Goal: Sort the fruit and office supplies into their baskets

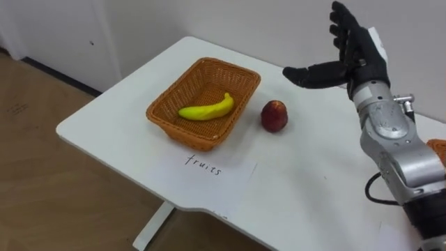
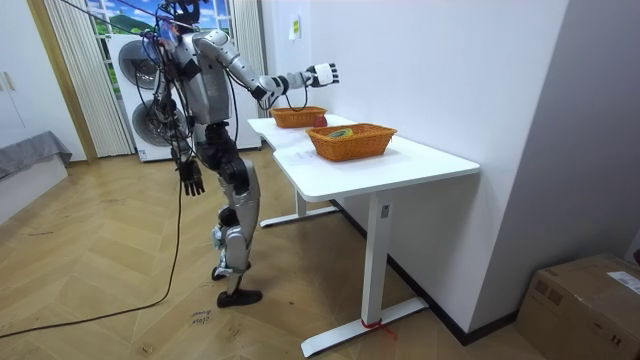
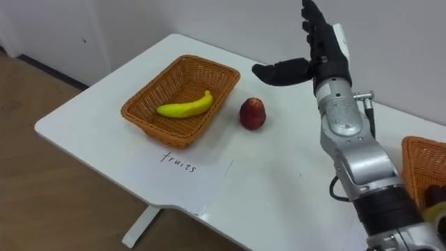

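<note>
At three o'clock in the right eye view, a second wicker basket [image 3: 422, 162] is running off the picture's edge, with most of its inside cut away; toward four o'clock a yellowish thing [image 3: 439, 209] is being clipped by that same edge and cannot be named; the white table [image 3: 279, 188] is running out at three and six o'clock; in the room view, that basket's yellow-green contents [image 2: 343, 132] are showing too small to tell.

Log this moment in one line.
right hand: open, over table | left hand: hanging at side | apple: on table beside fruit basket | banana: in basket
</note>
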Available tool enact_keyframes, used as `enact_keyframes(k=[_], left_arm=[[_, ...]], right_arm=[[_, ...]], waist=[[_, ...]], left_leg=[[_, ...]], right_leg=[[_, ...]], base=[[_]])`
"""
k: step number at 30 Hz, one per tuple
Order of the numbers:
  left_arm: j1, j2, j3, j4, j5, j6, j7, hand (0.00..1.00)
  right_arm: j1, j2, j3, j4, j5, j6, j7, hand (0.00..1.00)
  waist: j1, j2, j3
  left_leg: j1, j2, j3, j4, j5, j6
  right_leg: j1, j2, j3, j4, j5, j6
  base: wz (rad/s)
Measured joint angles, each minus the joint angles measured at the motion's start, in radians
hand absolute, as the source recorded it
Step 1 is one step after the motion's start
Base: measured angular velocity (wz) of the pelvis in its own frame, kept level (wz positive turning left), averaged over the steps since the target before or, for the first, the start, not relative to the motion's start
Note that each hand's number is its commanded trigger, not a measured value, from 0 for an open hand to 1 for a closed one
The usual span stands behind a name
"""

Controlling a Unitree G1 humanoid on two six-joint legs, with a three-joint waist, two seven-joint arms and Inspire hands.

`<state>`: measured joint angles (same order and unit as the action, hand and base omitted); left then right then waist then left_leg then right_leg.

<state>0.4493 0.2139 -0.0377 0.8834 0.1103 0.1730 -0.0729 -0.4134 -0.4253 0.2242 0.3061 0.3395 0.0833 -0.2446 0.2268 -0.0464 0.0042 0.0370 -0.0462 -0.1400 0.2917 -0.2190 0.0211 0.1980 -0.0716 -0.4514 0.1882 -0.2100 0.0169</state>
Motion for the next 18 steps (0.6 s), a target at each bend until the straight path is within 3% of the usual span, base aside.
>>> enact_keyframes(k=[5,8,18], left_arm=[[0.001,-0.004,0.0,-0.001,0.0,0.0,0.0,0.0],[0.0,-0.008,-0.001,-0.003,-0.002,0.0,0.0,0.0],[-0.004,-0.009,-0.009,-0.009,-0.02,0.001,-0.001,0.0]], right_arm=[[0.0,0.004,0.0,0.11,0.053,0.0,0.032,0.0],[0.0,0.006,0.0,0.127,0.052,0.0,0.061,0.0],[0.0,0.029,0.0,0.185,0.053,0.0,0.125,0.0]], waist=[[0.003,0.0,-0.0002],[0.0,0.009,0.0048],[0.0,0.019,0.0053]], left_leg=[[-0.008,0.0,0.0,0.0,0.0,0.0],[-0.012,0.0,0.0,0.0,0.0,0.0],[-0.038,-0.001,0.0,0.001,0.006,0.007]], right_leg=[[-0.009,0.0,0.002,0.001,0.0,0.0],[-0.012,-0.001,-0.003,0.002,0.0,0.0],[-0.041,-0.013,-0.016,0.018,-0.003,0.004]], base=[[0.0],[0.0],[0.01]])
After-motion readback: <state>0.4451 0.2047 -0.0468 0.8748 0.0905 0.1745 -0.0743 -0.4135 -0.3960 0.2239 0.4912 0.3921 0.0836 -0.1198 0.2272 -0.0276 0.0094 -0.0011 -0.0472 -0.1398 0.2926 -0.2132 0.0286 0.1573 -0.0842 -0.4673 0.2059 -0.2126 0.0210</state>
